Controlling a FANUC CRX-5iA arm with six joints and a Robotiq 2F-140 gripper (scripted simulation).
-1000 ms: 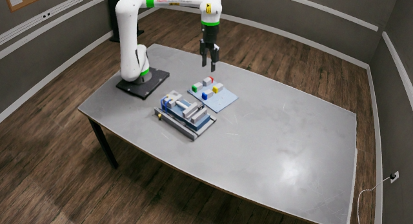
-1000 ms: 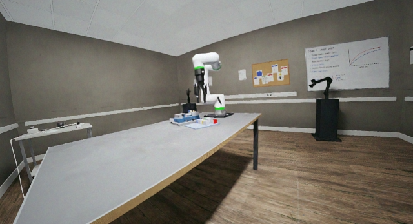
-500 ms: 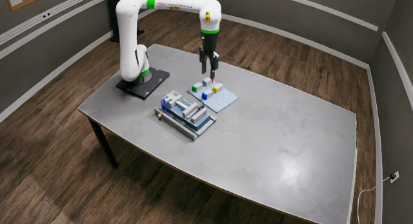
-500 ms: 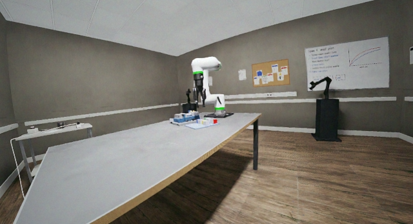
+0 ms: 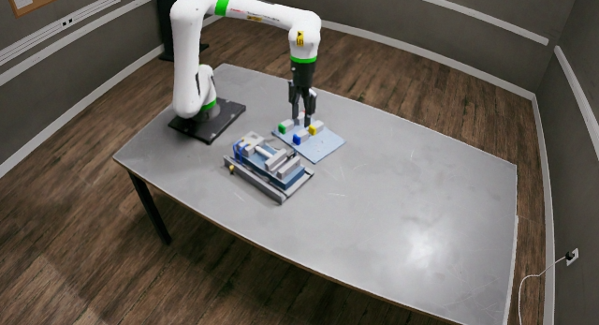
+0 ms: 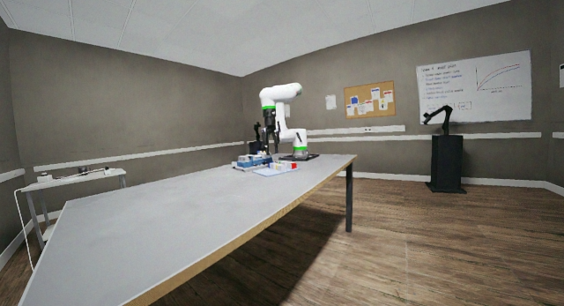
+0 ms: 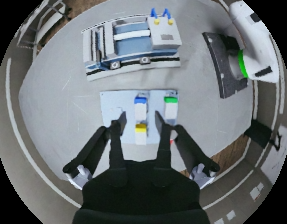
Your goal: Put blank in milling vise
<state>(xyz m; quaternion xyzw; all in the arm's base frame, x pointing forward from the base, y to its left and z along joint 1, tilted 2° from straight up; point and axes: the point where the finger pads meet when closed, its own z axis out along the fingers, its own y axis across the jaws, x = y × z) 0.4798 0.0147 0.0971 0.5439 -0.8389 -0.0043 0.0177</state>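
A gray, lightly scratched table [image 5: 374, 199] [image 6: 176, 205] [image 7: 59, 100] runs from upper left to lower right in the top view, with a bright sheen at lower right. Directly on it, toward the upper left, sit the arm's black base plate [image 5: 226, 121] [image 7: 217, 55], the milling vise [image 5: 295, 181] [image 6: 253, 161] [image 7: 139, 47] and, just beside the vise, a light-blue plate [image 5: 318, 152] [image 6: 269, 173] [image 7: 109, 97]. In the exterior view, these gather at the table's far end.
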